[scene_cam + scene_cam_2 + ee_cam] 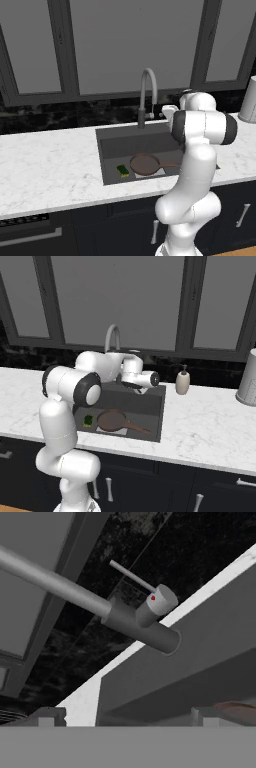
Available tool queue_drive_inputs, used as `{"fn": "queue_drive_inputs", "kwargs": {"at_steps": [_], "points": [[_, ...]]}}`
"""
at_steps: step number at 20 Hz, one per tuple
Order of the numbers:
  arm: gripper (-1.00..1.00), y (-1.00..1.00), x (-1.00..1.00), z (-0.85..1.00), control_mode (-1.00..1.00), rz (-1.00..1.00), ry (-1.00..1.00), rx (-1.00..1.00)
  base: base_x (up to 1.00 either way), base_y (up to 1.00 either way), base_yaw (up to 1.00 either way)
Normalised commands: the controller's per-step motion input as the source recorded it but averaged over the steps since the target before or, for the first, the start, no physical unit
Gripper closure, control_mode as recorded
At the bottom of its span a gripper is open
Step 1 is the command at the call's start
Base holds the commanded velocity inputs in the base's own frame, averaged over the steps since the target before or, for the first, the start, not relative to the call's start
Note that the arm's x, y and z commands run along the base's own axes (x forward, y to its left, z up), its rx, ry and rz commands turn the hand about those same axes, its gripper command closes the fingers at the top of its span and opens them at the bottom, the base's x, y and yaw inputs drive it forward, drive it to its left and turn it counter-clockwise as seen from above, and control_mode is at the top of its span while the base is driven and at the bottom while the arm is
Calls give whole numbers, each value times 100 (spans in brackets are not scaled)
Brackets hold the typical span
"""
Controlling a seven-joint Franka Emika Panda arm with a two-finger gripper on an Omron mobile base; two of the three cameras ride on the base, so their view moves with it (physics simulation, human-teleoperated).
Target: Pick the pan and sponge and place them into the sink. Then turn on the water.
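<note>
Left base view: the sink (107,145) sits recessed in the white marble counter (47,170), and on its floor the pan (145,164) lies flat with its thin handle (169,164) pointing toward 3 o'clock. At the pan's 9 o'clock, just beside it but apart, lies the sponge (123,170), green face up. At the sink's 12 o'clock edge rises the grey gooseneck faucet (147,92), in front of the dark windows. The white arm (192,175) climbs from the lower right and bends over the right half of the basin, hiding its own hand; a pale canister (248,102) stands on the counter at the arm's 2 o'clock. From the right base view, the pan (112,420) and sponge (88,420) lie the same way in the sink (157,416), and a soap dispenser (183,381) stands on the counter at the basin's 2 o'clock. The gripper (131,385) hangs above the back of the basin, close to the faucet's base. In the rolled hand view, the gripper (125,714) has its jaws spread wide with nothing between them; the faucet's dark base (142,629) lies at their 12 o'clock, apart from them, with its thin lever (132,576) angled toward 11 o'clock from a cap marked with a red dot.
</note>
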Motion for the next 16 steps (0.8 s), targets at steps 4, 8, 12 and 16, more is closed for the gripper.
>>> {"fn": "queue_drive_inputs", "kwargs": {"at_steps": [4, 8, 12, 16], "points": [[-100, 0, 30, -4, -100, -7, 0, 0, 0, 0, 0], [-100, 0, 28, -18, -100, -6, -2, 0, 0, 0, 0], [-100, 0, 28, -19, -100, -5, -1, 0, 0, 0, 0], [-100, 0, 30, -9, -100, -5, 0, 0, 0, 0, 0]]}}
